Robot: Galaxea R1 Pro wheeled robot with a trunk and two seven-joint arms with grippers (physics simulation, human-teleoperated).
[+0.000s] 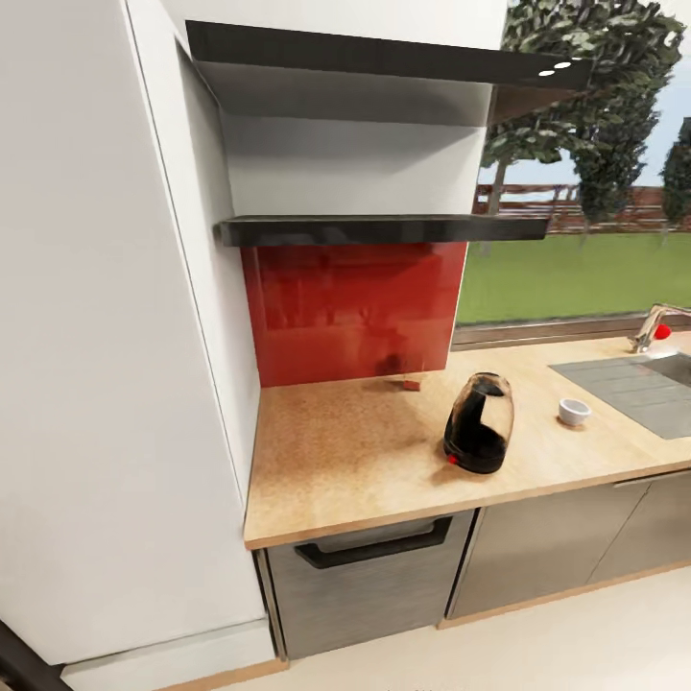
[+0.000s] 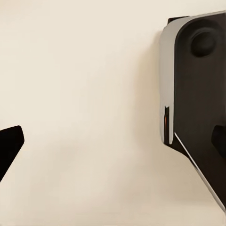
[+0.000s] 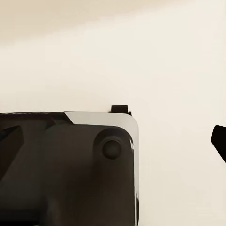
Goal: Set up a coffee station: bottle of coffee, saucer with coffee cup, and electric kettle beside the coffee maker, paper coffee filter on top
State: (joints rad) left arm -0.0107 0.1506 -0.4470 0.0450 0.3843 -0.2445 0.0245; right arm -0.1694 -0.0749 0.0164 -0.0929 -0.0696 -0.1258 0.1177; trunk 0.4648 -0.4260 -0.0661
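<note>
The electric kettle (image 1: 479, 423), dark and smoky with a red button at its base, stands upright on the kitchen countertop (image 1: 345, 461). Right of it, near the sink, the tiny white coffee cup (image 1: 574, 411) rests directly on the worktop. The coffee maker, bottle of coffee and saucer are out of view. In the left wrist view the left gripper's fingertip (image 2: 9, 143) sits at the frame edge over pale floor. The right gripper's fingertip (image 3: 219, 141) does the same in the right wrist view. Nothing lies between either pair of fingers.
Two dark shelves (image 1: 384, 228) hang above a red backsplash (image 1: 350, 307), with a small reddish-brown item (image 1: 411, 384) at its foot. A tall white cabinet (image 1: 106, 336) flanks the left. The steel sink (image 1: 643, 384) and faucet (image 1: 655, 324) lie to the right. The robot's base (image 2: 197, 94) (image 3: 66, 169) is close below.
</note>
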